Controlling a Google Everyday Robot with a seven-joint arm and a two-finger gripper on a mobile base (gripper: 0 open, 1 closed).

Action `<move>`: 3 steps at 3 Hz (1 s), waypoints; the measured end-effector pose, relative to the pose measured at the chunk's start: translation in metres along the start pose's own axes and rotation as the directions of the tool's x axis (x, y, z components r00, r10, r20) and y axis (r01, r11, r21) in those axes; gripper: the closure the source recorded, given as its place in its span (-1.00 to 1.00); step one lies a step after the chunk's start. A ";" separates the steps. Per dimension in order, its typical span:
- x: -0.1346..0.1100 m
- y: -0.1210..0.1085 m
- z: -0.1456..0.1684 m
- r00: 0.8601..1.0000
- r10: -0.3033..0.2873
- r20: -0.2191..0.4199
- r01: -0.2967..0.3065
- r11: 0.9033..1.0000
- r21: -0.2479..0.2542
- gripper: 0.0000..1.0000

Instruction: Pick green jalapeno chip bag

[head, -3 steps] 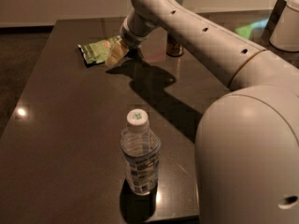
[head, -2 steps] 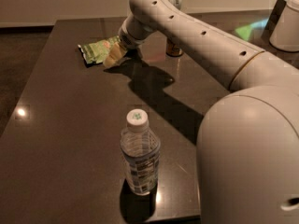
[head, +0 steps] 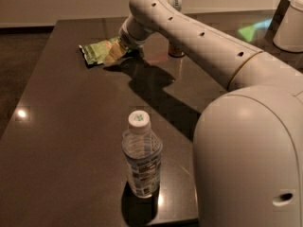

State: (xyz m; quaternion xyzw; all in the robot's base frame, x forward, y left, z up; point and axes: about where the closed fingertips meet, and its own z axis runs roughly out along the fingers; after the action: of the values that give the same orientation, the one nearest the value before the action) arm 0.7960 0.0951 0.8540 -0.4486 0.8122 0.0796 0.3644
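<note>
The green jalapeno chip bag (head: 96,51) lies flat on the dark table (head: 71,126) at the far left. It is light green and crinkly. My gripper (head: 115,56) is down at the bag's right end and covers that end; it touches or nearly touches the bag. The white arm reaches to it from the lower right across the table.
A clear water bottle (head: 141,156) with a white cap stands upright near the table's front edge. A bronze soda can (head: 176,51) stands behind the arm, right of the bag. A white object (head: 289,27) sits at the far right. The table's left edge runs close to the bag.
The gripper has edged slightly left onto the bag's right end. The bag, can and bottle have not moved.
</note>
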 end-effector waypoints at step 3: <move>0.006 -0.007 0.008 0.999 0.020 -0.038 -0.021 1.000 -0.020 -0.20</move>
State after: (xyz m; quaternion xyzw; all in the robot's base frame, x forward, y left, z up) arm 0.8039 0.0905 0.8463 -0.4453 0.8226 0.0829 0.3436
